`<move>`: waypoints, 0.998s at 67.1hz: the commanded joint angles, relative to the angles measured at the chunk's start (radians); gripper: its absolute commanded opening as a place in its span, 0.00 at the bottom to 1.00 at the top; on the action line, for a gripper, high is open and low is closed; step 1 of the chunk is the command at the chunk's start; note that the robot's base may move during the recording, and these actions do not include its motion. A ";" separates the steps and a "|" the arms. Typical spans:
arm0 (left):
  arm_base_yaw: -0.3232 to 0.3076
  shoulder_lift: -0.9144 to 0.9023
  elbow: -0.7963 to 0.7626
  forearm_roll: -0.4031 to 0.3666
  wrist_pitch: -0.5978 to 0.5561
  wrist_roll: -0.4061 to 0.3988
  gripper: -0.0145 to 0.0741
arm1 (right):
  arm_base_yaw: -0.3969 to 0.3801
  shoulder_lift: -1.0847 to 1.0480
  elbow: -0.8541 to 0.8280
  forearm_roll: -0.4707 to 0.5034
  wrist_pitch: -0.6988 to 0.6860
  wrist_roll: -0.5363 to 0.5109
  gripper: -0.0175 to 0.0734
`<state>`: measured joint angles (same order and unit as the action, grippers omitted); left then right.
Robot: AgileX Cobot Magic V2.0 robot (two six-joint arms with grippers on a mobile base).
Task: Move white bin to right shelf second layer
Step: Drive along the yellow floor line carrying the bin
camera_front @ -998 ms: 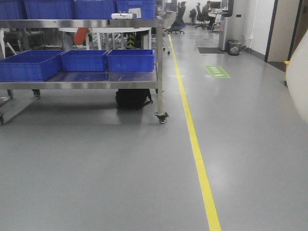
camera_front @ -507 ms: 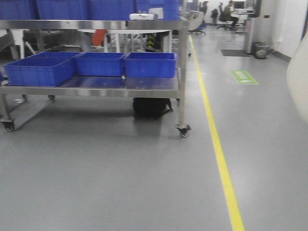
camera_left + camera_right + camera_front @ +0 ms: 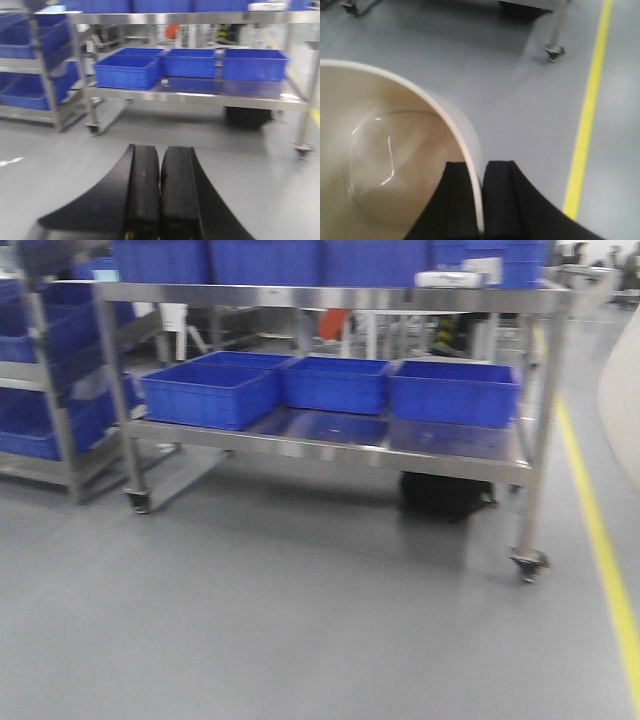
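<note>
**Cart sliding right while the base is swinging left**

Since a second ago the steel cart is drifting from the left of the front view toward its middle. The yellow floor line is slipping away to the cart's right, and a second rack is coming in on the cart's left. Everything is smearing, so I am taking it that the base is turning.

I am watching the right gripper pinching the rim of the white bin, with one finger inside the wall, one outside, and the jaws narrowed to the wall's thickness. The bin is hanging empty over bare floor in front of the cart, out from its right-hand caster. The left gripper is pressing its fingers fully together on nothing, pointing at the blue crates on the cart.

I am judging the bin light but slick: smooth plastic, a thin wall likely to flex, and no handles. Hanging from one side of its rim, it may be inclined to swing or creep out while the base is turning. I am reckoning the rim is the stiffest place to grip, so I am leaving the hold where it is. The roller shelf is showing at the left edge of the front and left wrist views.
</note>
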<state>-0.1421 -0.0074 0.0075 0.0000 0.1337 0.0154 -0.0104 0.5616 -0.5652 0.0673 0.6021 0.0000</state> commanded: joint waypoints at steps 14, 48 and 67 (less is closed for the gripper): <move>-0.003 -0.015 0.037 0.000 -0.086 -0.003 0.26 | -0.006 0.000 -0.033 0.006 -0.088 0.000 0.29; -0.003 -0.015 0.037 0.000 -0.086 -0.003 0.26 | -0.006 0.000 -0.033 0.006 -0.088 0.000 0.29; -0.003 -0.015 0.037 0.000 -0.086 -0.003 0.26 | -0.006 0.000 -0.033 0.006 -0.088 0.000 0.29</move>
<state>-0.1421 -0.0074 0.0075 0.0000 0.1337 0.0154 -0.0104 0.5616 -0.5652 0.0673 0.6021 0.0000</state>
